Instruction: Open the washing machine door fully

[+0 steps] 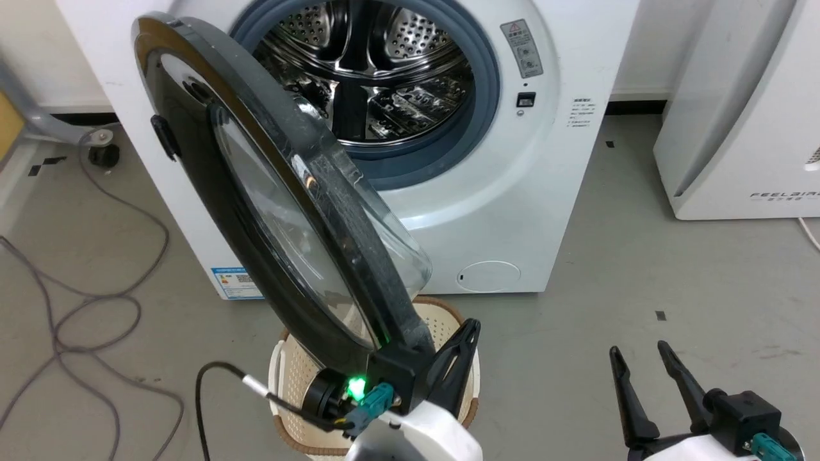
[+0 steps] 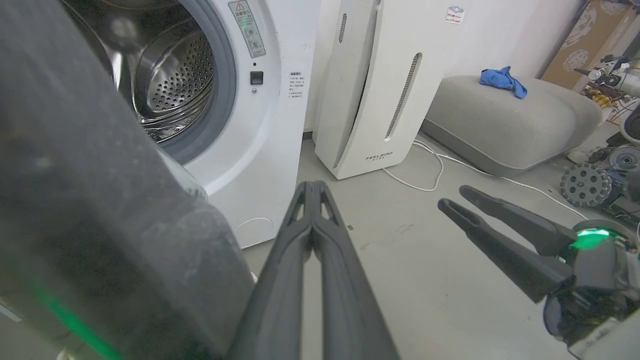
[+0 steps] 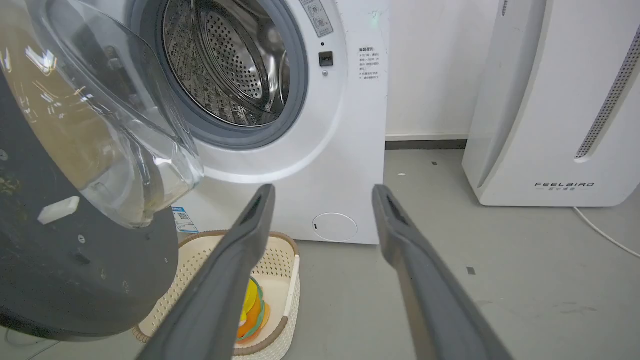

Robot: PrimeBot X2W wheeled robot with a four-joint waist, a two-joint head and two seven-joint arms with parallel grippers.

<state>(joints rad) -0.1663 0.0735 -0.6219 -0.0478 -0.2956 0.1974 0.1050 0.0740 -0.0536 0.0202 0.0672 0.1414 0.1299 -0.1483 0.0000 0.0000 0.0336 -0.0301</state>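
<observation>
— Left of the left gripper [image 1: 473,328], which item?
— One door [image 1: 288,211], half open from the washing machine [image 1: 512,192], free edge perhaps touching its closed fingers.
— And the right gripper [image 1: 639,349]?
— Fingers spread, empty, farther off; left arm nearer.

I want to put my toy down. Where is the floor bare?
The floor between the washer and the white appliance, ahead of the right hand, is bare. Crowded: below the door, where the basket and left hand are, and left of the washer, where cables lie.
</observation>
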